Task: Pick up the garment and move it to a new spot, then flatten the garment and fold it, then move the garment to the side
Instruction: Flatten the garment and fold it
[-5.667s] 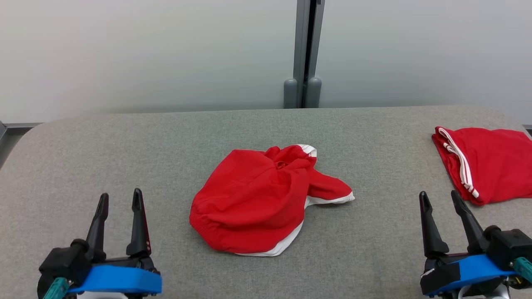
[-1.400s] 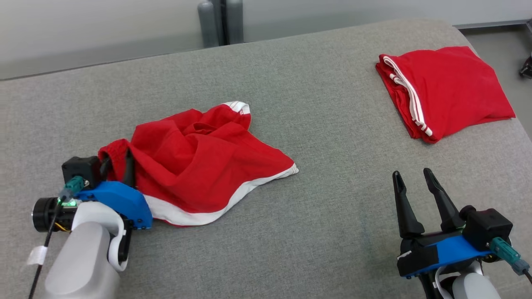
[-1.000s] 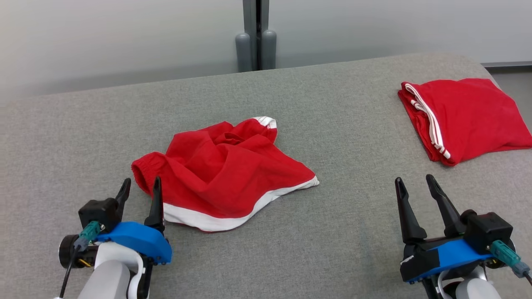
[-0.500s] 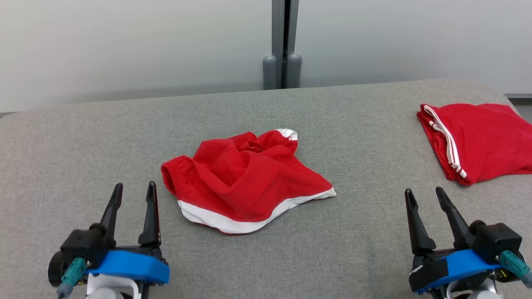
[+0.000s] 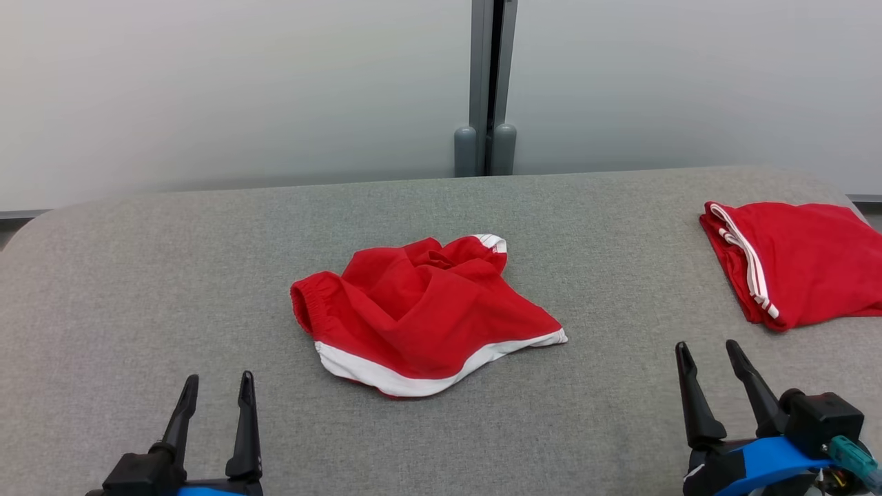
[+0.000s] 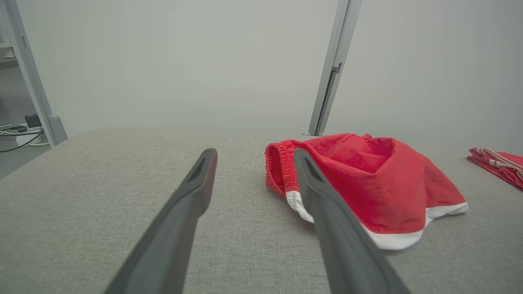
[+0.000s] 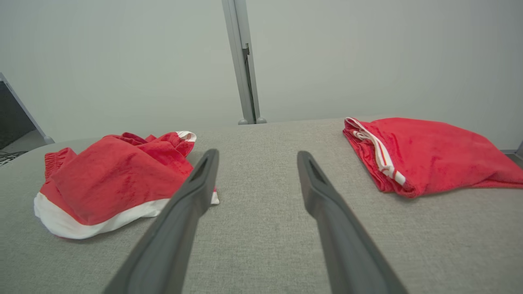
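The garment (image 5: 420,317), red with a white hem, is lying crumpled on the grey tabletop (image 5: 138,275) at the centre of the head view. The left gripper (image 5: 218,377) is pointing up from the lower left, fingers spread wide and holding nothing, clear of the cloth. The right gripper (image 5: 706,344) is pointing up from the lower right, likewise spread and empty. A folded red piece (image 5: 806,262) is resting at the right edge.
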